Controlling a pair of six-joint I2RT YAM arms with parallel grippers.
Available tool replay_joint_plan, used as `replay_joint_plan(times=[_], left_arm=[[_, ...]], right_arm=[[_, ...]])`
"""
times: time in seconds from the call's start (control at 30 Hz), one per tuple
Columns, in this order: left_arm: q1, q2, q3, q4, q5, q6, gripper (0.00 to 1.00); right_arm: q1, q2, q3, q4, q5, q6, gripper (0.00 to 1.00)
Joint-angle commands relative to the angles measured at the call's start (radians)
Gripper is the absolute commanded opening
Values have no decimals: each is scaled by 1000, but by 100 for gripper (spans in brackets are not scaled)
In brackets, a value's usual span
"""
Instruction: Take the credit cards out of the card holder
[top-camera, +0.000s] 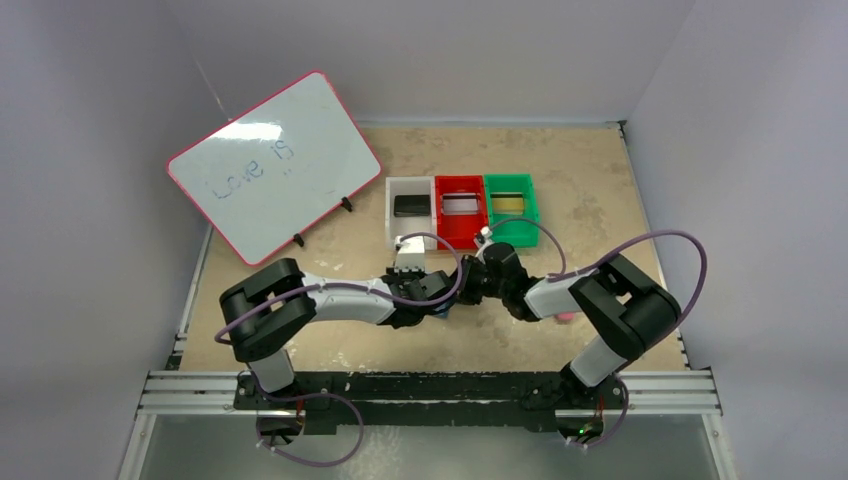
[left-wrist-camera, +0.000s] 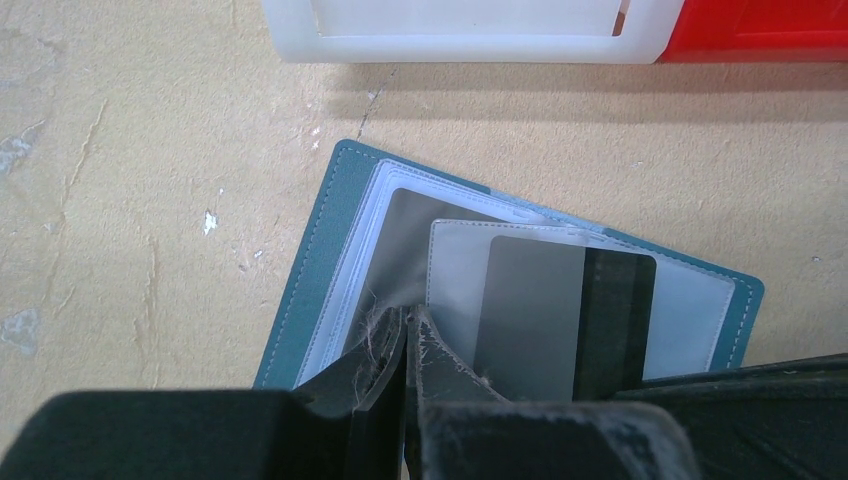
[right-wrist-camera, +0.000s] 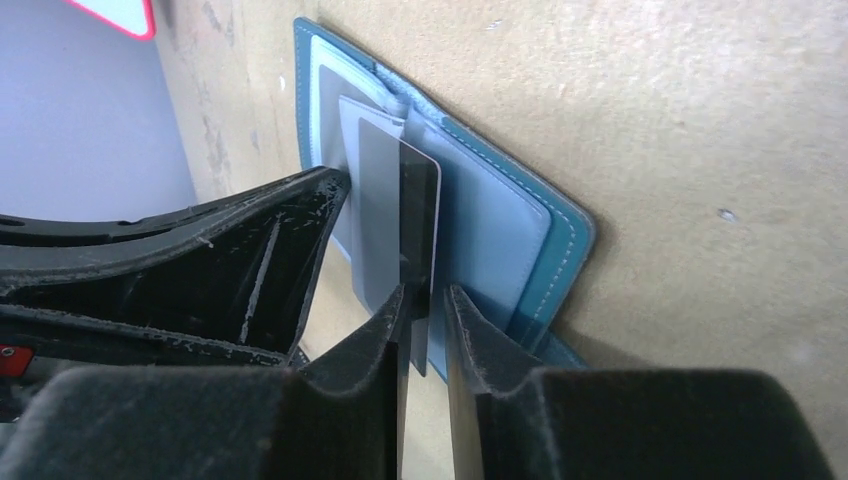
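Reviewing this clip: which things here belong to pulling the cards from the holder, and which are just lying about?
On the job: card holder; silvery-grey card; left claw; right claw; black card and gold card, already binned; white bin; red bin; green bin.
Lying about: whiteboard.

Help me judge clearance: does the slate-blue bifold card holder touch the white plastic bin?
Apart. Left wrist view shows bare table between the slate-blue card holder and the white plastic bin.
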Motion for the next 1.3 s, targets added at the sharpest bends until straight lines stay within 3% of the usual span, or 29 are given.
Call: replay_joint_plan(times=[0.0,0.17,0.27,0.43,0.97,1.27], left_arm=[[20,77,-89,-110,228,7,0],[20,77,-89,-110,232,11,0],[20,78,-87,-112,233,10,0],[20,72,-87,-116,224,2,0],[20,-24,-60,-142,214,-20,0],[21,-145,-39,-118,200,-5,5]], right_arm=[[-5,48,-13,148,-45,50,24],[-6,104,-27,241,-52,86,26],[-6,124,-37,295,-69,104,10],[-7,70,-70,233,-7,102,0],[-25,-205,-44,-130,113,-16,0],[-27,-282,-22,-186,124,-60,0]])
